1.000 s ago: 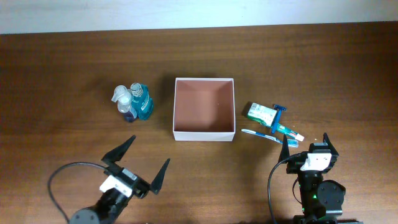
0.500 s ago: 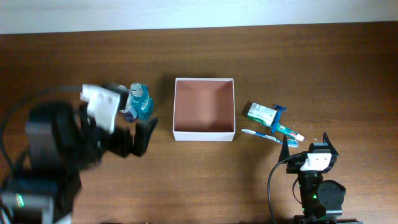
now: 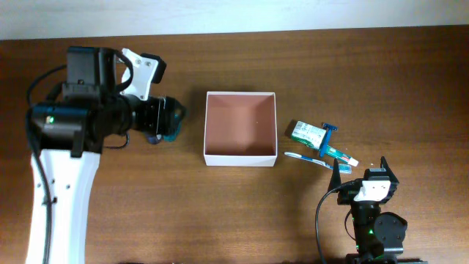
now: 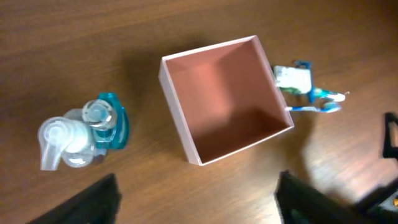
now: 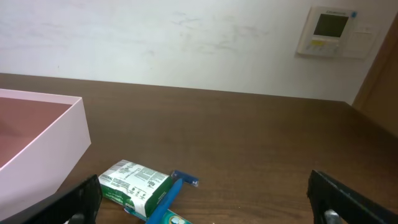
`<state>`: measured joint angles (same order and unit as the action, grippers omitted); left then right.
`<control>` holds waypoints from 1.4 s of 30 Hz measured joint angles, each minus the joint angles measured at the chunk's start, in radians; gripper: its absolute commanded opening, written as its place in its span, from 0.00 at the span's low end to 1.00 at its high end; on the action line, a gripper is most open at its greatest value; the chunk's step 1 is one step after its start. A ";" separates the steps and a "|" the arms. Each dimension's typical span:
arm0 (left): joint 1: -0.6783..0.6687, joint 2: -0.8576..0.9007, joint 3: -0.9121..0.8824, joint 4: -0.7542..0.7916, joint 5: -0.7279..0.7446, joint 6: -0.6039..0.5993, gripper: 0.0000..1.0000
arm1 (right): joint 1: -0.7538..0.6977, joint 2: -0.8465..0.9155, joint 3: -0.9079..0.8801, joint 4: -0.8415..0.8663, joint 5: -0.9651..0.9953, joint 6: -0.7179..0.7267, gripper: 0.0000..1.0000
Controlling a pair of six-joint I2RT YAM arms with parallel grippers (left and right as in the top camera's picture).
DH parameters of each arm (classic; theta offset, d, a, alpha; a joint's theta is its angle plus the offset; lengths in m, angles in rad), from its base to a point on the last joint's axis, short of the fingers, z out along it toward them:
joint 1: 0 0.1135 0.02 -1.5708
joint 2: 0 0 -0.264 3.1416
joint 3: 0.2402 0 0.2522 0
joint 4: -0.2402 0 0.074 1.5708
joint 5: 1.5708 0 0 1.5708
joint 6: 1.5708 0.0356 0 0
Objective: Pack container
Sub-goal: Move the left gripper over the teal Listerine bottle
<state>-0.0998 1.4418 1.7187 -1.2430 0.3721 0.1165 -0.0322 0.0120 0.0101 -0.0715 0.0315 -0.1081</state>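
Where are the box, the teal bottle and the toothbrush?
box point(image 3: 240, 125), overhead view, on its bare reddish-brown floor.
teal bottle point(image 4: 117, 124), left wrist view, on its teal body beside the cap.
toothbrush point(image 3: 304, 157), overhead view, on the middle of its handle.

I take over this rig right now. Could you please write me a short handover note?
Left gripper: jaws open, empty, hovering above the bottles.
Right gripper: jaws open, empty, low near the toiletries.
Container: mid-table, empty.
Mouthwash bottle and spray bottle stand together on its left; green box, blue razor and toothbrush lie on its right.
Done: nothing packed. Left: every item.
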 measured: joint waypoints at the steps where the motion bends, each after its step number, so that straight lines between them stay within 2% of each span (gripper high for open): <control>1: 0.000 0.010 0.000 0.002 -0.008 -0.003 0.72 | 0.000 0.000 0.000 0.000 0.000 -0.001 0.98; 6: 0.000 0.068 0.000 0.008 -0.055 -0.002 0.64 | 0.000 0.000 0.000 0.000 0.000 0.000 0.98; 15: 0.000 0.196 0.000 0.067 -0.121 -0.008 0.64 | 0.000 0.000 0.000 0.000 0.000 -0.001 0.99; 19: 0.000 0.237 0.000 0.116 -0.145 -0.011 0.71 | 0.000 0.000 0.000 0.000 0.000 -0.001 0.98; 24: 0.000 0.247 0.000 0.152 -0.178 -0.016 0.74 | 0.000 0.000 0.000 0.000 0.000 0.000 0.98; 27: 0.000 0.248 0.000 0.176 -0.198 -0.019 0.87 | 0.000 0.000 0.000 0.000 0.000 0.000 0.98; 28: 0.000 0.249 0.000 0.183 -0.201 -0.021 0.99 | 0.000 0.000 0.000 0.000 0.000 0.000 0.98; 35: 0.000 0.291 0.000 0.214 -0.213 -0.023 0.99 | 0.000 0.000 0.000 0.000 0.000 0.000 0.98; 38: 0.000 0.309 0.000 0.216 -0.213 -0.024 0.93 | 0.000 0.000 0.000 0.000 0.000 0.000 0.98; 42: 0.000 0.310 0.000 0.222 -0.218 -0.023 0.93 | 0.000 0.000 0.000 0.000 0.000 0.000 0.98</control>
<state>-0.1001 1.7515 1.7187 -1.0214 0.1539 0.0933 -0.0322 0.0120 0.0101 -0.0715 0.0315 -0.1085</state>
